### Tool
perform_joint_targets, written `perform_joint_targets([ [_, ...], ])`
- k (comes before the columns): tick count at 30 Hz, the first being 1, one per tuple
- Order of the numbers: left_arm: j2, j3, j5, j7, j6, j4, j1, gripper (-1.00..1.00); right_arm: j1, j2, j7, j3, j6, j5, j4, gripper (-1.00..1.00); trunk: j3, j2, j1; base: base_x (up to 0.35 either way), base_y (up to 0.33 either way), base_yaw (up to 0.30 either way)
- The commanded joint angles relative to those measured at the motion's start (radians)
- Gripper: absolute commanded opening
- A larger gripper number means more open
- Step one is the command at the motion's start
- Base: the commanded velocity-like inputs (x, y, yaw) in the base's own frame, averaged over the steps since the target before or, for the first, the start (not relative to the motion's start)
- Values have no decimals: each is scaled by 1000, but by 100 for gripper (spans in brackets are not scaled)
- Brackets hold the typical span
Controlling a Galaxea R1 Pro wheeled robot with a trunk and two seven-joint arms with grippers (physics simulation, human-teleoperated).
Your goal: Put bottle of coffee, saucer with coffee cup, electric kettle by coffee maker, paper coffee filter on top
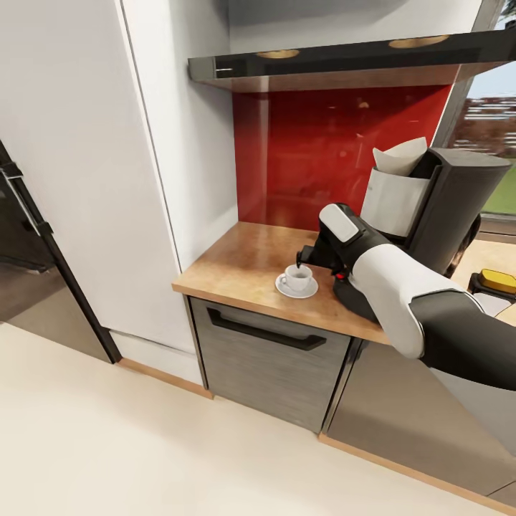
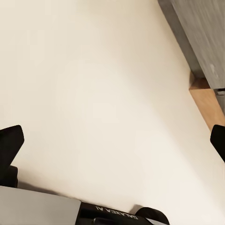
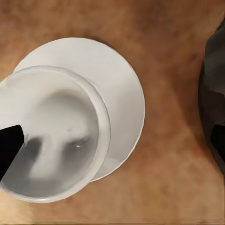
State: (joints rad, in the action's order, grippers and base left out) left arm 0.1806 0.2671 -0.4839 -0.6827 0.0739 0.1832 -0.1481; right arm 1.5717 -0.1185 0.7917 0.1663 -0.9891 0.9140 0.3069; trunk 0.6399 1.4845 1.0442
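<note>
We see the right claw [image 1: 307,256] hanging just over the coffee cup [image 1: 297,276], its dark fingers spread wide; in the right wrist view one fingertip [image 3: 9,147] overlaps the cup's rim [image 3: 101,117], and we cannot tell whether it touches. The cup is small, white and smooth, standing upright on the round flat saucer [image 1: 287,290], off-centre. Both sit on the warm wood-grain countertop [image 1: 236,269], just beside the dark grey coffee maker [image 1: 451,208], whose top holds the off-white paper coffee filter [image 1: 398,161]. Our left claw [image 2: 112,140] gapes open over the pale floor [image 2: 93,93], holding nothing.
</note>
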Motion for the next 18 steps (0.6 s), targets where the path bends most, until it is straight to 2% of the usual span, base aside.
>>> perform_joint_targets([
  [1, 0, -3, -5, -3, 4, -1, -1, 100, 1, 1, 8, 8, -4, 20, 1, 100, 1, 0, 0, 0, 0, 0],
  [3, 0, -3, -5, -3, 4, -1, -1, 100, 1, 0, 8, 9, -4, 60, 2, 100, -5, -14, -8, 0, 0, 0],
  [6, 0, -3, -4, -3, 4, -1, -1, 100, 1, 0, 8, 12, -5, 86, 3, 100, -12, -28, -15, 0, 0, 0],
  [10, 0, -4, -4, -3, 4, -1, -1, 100, 1, -1, 7, 13, -5, 95, 4, 100, -12, -28, -15, 0, 0, 0],
  [18, 0, -5, -4, -3, 5, -1, -1, 100, 1, -4, 7, 14, -5, 97, 29, 100, -37, -84, -46, 0, 0, 0],
])
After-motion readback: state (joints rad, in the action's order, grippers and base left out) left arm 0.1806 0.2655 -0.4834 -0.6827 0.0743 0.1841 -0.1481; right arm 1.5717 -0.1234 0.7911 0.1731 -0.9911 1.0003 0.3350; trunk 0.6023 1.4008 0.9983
